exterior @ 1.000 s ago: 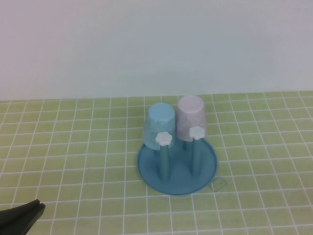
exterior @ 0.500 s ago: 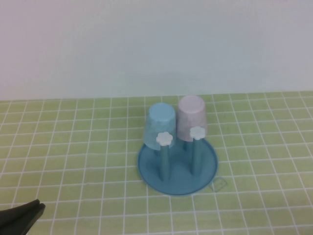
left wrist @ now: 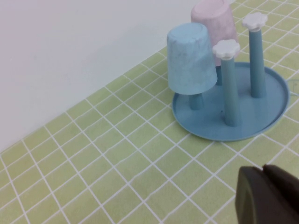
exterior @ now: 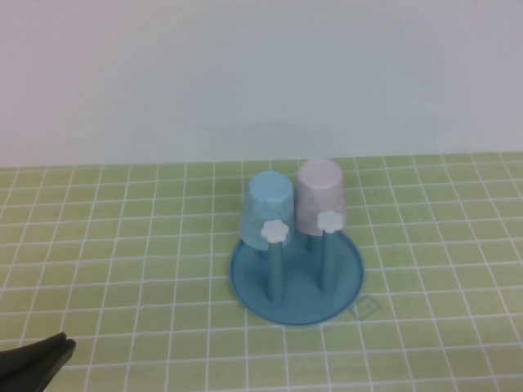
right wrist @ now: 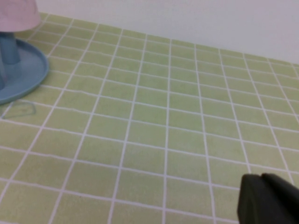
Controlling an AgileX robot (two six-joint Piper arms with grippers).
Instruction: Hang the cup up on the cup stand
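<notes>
Cup [exterior: 319, 198]: inverted on a rear peg of the cup stand [exterior: 350, 282], beside the blue cup [exterior: 267, 211].
Left gripper [exterior: 37, 359]: near table edge, clenched, empty.
Right gripper [right wrist: 268, 198]: well clear, clenched, empty.
Risk: any arm sweep could knock the cup off its peg.

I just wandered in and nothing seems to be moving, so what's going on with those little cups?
Nothing is being handled right now. The pink cup sits upside down over a peg of the blue cup stand, beside a light blue cup hung the same way. Two front pegs with white flower caps are bare. The left hand is raised at the near left table edge, away from the stand, apparently shut. The right hand is off to the stand's right, holding nothing.
</notes>
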